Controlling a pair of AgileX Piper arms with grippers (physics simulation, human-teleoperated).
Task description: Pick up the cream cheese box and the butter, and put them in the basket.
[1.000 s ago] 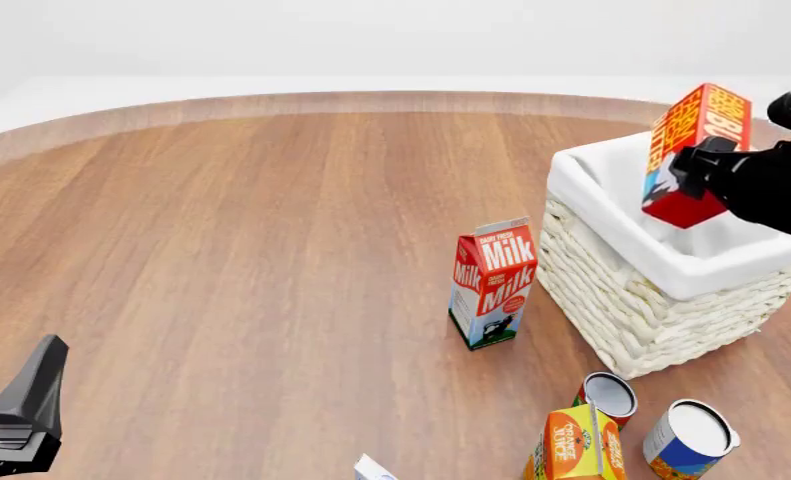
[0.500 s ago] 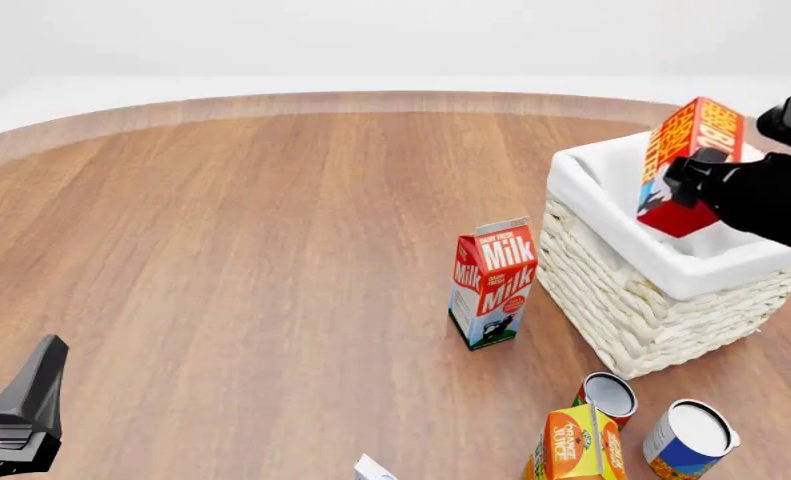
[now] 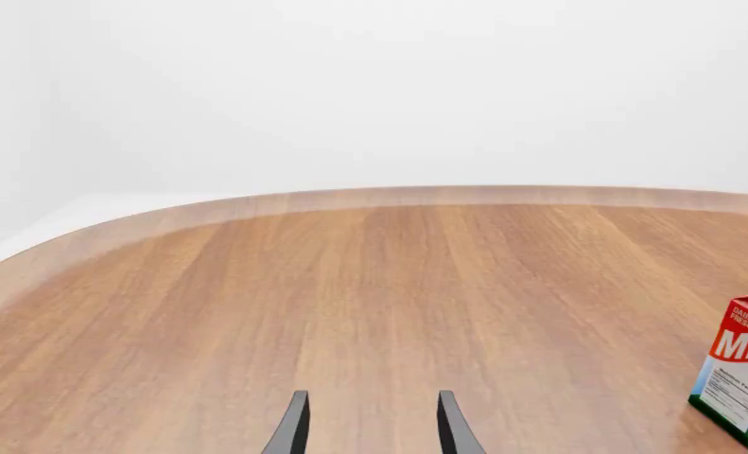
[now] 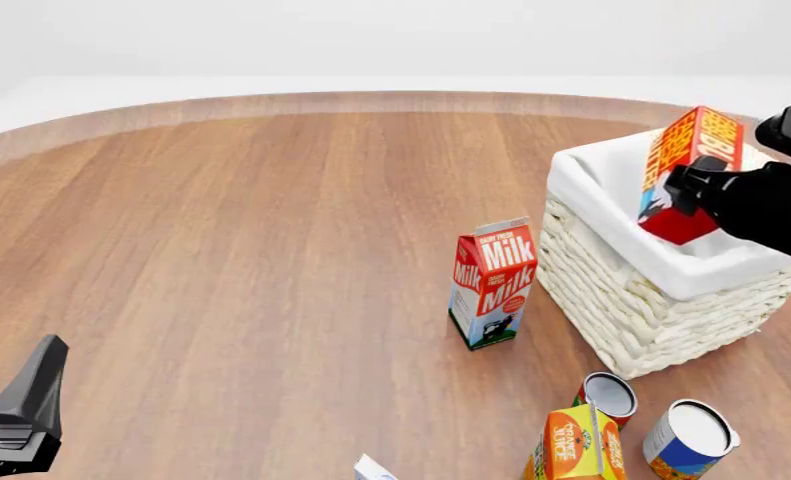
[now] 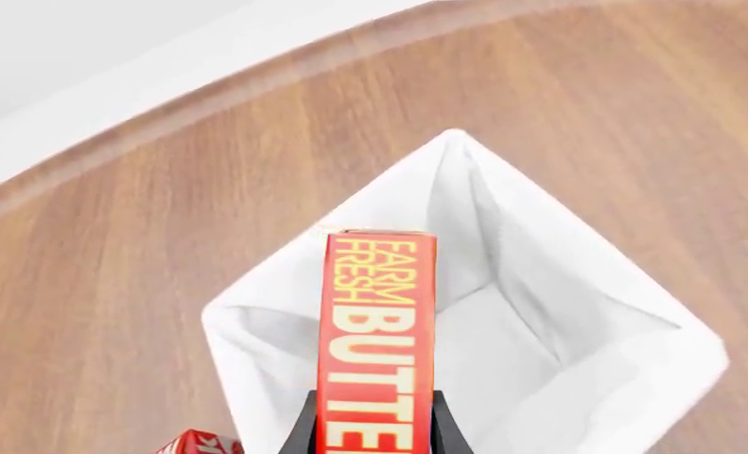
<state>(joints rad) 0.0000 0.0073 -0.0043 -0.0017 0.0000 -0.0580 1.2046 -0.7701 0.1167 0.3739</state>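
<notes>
The butter (image 4: 690,165), a red and orange carton, hangs tilted over the basket (image 4: 635,300), with its lower end inside the rim. My right gripper (image 4: 681,188) is shut on it. In the right wrist view the butter (image 5: 379,322) stands between the fingers (image 5: 301,430), above the basket's white lining (image 5: 563,236). Only a white corner of the cream cheese box (image 4: 372,468) shows at the front edge of the front view. My left gripper (image 4: 22,420) sits at the near left, open and holding nothing, with its fingers (image 3: 291,427) over bare wood.
A red-and-white Milk carton (image 4: 493,283) stands just left of the basket and shows as the Milk carton (image 3: 742,378) in the left wrist view. An orange juice carton (image 4: 575,445) and two cans (image 4: 610,395) (image 4: 690,438) stand in front of the basket.
The right gripper has lowered the butter a little, deeper over the basket's opening. The left arm has not moved.
</notes>
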